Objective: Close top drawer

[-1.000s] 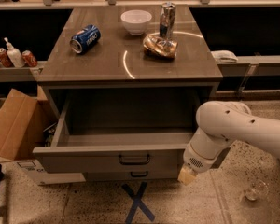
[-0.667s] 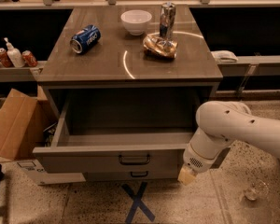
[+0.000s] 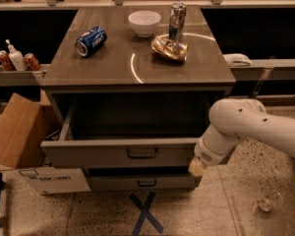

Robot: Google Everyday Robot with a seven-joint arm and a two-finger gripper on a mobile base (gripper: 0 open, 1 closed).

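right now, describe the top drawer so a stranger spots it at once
Find the brown-topped grey cabinet holding a white bowl. Directly under its top, the wide grey top drawer stands pulled out, its deep box open, the white arm's end effector by its right front corner. The shorter-fronted grey drawer below sits further in.

floor (image 3: 226, 210) speckled, blue tape X (image 3: 145, 215) bottom centre | bench (image 3: 137, 68) centre | cardboard box (image 3: 14, 132) left | claw (image 3: 196, 167) lower right
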